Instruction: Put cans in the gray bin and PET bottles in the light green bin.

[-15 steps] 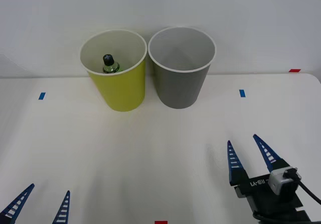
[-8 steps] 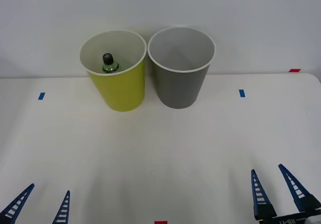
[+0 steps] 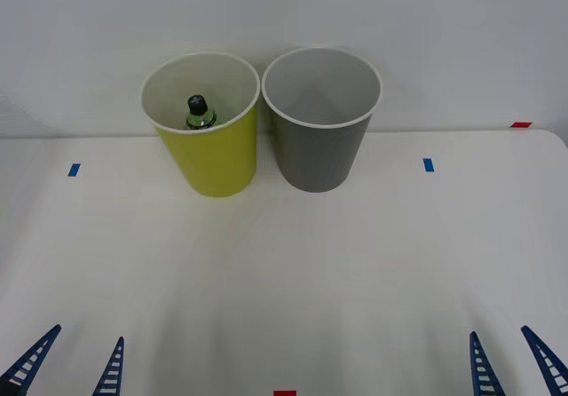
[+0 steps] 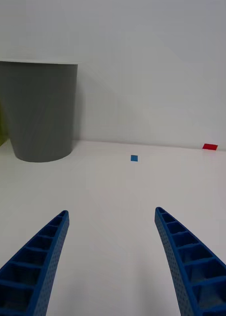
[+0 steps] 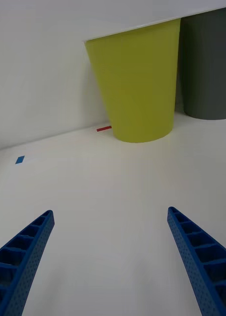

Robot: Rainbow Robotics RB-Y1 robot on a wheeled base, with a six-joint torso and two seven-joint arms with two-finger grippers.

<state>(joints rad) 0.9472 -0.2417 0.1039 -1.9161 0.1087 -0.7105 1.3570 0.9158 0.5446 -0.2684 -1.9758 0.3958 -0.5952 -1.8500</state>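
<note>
The light green bin (image 3: 209, 152) stands at the back of the table, left of the gray bin (image 3: 320, 147); they almost touch. Inside the light green bin stands the PET bottle (image 3: 199, 114), its black cap and green neck showing above the rim's near side. The gray bin's inside looks bare. My left gripper (image 3: 69, 365) is open at the table's front left corner, nothing between its fingers. My right gripper (image 3: 516, 360) is open at the front right corner. The left wrist view shows the light green bin (image 5: 137, 86) ahead; the right wrist view shows the gray bin (image 4: 40, 111). No cans are in view.
Small blue tape marks (image 3: 74, 170) (image 3: 429, 164) lie on the white table at left and right, a red mark (image 3: 521, 124) at the back right edge and another (image 3: 284, 393) at the front edge. A white wall stands behind the bins.
My right gripper has drawn back from mid-table toward the front right corner, staying open. The bottle's cap has shifted slightly in the light green bin. The left gripper has not moved.
</note>
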